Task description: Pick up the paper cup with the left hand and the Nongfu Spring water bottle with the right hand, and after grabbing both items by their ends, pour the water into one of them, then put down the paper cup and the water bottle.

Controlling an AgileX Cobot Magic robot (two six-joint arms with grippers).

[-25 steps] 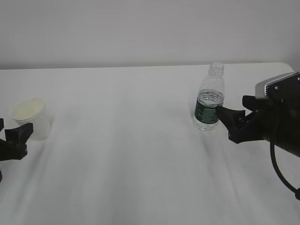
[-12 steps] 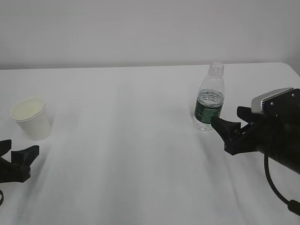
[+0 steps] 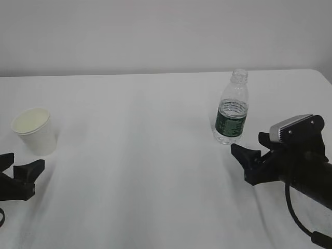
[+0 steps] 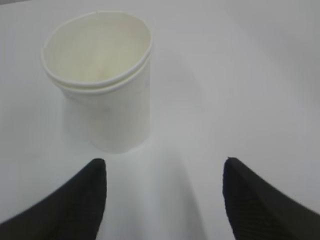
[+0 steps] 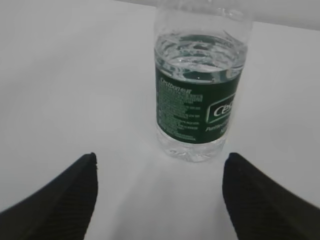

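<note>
Standing upright on the white table [image 3: 145,155], the small white paper cup [image 3: 35,129] and clear green-labelled water bottle [image 3: 232,109] face the wide-open, empty black left gripper [image 3: 21,171] and right gripper [image 3: 249,155].

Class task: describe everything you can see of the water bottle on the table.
The small clear plastic water bottle stands upright on the white table, capless, its threaded neck open. A dark green label band with white print wraps its lower half. Clear water reaches about the label's top edge. Nothing touches it; the right end effector sits open, just short of it.
</note>
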